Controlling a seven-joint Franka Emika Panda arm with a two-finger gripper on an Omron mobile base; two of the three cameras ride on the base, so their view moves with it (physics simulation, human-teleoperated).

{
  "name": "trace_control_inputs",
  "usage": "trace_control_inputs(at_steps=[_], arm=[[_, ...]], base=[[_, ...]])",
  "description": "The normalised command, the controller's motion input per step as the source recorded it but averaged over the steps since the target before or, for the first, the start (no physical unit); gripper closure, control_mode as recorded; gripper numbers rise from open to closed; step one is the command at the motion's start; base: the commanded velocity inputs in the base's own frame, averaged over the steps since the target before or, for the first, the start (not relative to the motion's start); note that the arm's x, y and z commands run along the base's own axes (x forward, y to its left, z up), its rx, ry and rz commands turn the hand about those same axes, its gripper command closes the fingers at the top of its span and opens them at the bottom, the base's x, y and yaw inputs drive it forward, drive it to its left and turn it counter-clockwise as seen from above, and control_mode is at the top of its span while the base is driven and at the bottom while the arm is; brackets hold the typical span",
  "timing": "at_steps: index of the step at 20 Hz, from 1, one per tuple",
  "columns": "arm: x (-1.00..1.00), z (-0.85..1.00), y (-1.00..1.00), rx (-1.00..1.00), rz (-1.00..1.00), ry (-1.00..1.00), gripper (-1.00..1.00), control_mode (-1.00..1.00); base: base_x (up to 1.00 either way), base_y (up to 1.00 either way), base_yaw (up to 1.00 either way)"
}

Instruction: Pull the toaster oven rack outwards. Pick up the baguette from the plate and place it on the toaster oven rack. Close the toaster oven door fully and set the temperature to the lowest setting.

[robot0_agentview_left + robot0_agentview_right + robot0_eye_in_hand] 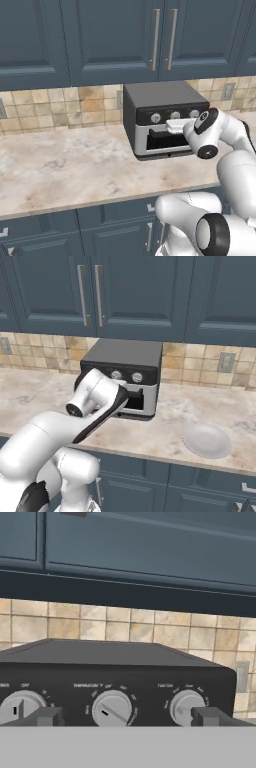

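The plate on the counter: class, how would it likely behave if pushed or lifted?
The plate lies flat and shallow on the counter, so a push would probably slide it, not tip it. Its low rim likely gives little to grip. It looks rigid, possibly breakable.

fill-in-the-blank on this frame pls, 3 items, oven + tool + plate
1. The toaster oven has ___ silver knobs on its control strip.
2. The tool faces the middle knob, its two fingertips either side, jaws ___.
3. The plate on the counter is ___.

Missing words: three; open; empty
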Motion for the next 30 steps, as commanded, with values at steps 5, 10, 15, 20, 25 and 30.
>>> trace_control_inputs(at_steps=[5, 10, 15, 20, 25, 30], arm=[[-0.02, -0.34, 0.0, -0.28, 0.01, -0.04, -1.0, -1.0], [0.0, -0.36, -0.02, -0.25, 0.01, 0.0, -1.0, -1.0], [0.03, -0.08, -0.16, -0.13, 0.01, 0.0, -1.0, -1.0], [0.19, 0.0, -0.36, -0.07, 0.0, 0.0, -1.0, -1.0], [0.2, 0.0, -0.33, -0.04, 0.0, 0.0, -1.0, -1.0], [0.12, 0.0, -0.04, -0.08, 0.0, 0.0, -1.0, -1.0]], base=[[0.0, 0.0, 0.0], [0.0, 0.0, 0.0], [0.0, 0.0, 0.0], [0.0, 0.0, 0.0], [0.0, 0.0, 0.0], [0.0, 0.0, 0.0]])
